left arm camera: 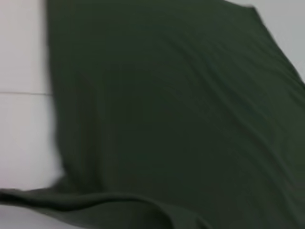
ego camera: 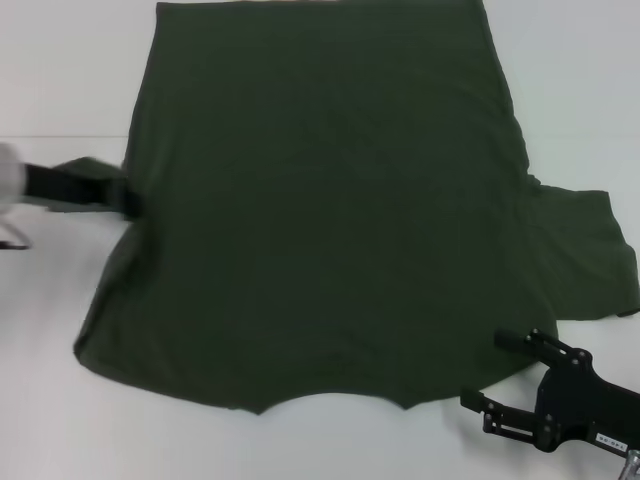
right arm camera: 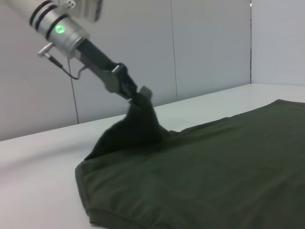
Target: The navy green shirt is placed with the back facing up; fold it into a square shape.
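Note:
The navy green shirt (ego camera: 320,200) lies spread on the white table, its curved neckline at the near edge. It also shows in the left wrist view (left arm camera: 181,119) and the right wrist view (right arm camera: 214,167). My left gripper (ego camera: 130,200) is at the shirt's left side, shut on the left sleeve. In the right wrist view that gripper (right arm camera: 138,95) holds the sleeve bunched and lifted above the table. The right sleeve (ego camera: 585,255) lies flat. My right gripper (ego camera: 482,368) is open and empty, at the shirt's near right corner.
The white table (ego camera: 60,420) shows bare along the near left and on both sides of the shirt. A grey panelled wall (right arm camera: 209,47) stands behind the table's far side. The shirt's hem reaches the top of the head view.

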Action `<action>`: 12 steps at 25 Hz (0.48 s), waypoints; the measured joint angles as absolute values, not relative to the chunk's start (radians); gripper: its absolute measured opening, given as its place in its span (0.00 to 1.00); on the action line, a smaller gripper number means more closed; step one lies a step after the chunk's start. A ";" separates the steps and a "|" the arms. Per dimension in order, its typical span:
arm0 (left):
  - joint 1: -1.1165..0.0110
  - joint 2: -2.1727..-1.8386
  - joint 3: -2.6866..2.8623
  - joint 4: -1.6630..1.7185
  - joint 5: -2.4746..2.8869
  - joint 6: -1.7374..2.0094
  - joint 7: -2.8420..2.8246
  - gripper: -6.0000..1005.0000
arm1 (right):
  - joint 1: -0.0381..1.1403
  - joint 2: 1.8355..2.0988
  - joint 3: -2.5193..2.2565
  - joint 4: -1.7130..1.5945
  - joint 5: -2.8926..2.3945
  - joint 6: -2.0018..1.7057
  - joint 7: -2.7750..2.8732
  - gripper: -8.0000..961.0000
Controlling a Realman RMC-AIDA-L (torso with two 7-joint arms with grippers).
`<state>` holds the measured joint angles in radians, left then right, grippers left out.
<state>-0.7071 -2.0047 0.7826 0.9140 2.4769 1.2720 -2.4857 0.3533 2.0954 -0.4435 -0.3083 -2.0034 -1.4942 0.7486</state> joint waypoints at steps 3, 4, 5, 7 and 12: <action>-0.737 -2.036 0.864 0.926 2.496 1.278 -2.503 0.03 | 0.355 2.095 -0.444 -0.308 -2.003 -1.495 0.749 0.96; -0.744 -2.045 0.882 0.926 2.512 1.277 -2.513 0.03 | 0.355 2.095 -0.444 -0.308 -2.003 -1.496 0.749 0.96; -0.751 -2.053 0.894 0.926 2.526 1.275 -2.520 0.03 | 0.356 2.095 -0.444 -0.308 -2.003 -1.496 0.749 0.96; -0.755 -2.064 0.902 0.926 2.554 1.261 -2.528 0.03 | 0.355 2.095 -0.444 -0.308 -2.003 -1.497 0.749 0.96; -0.751 -2.071 0.904 0.892 2.588 1.221 -2.530 0.03 | 0.351 2.095 -0.442 -0.308 -2.003 -1.497 0.749 0.96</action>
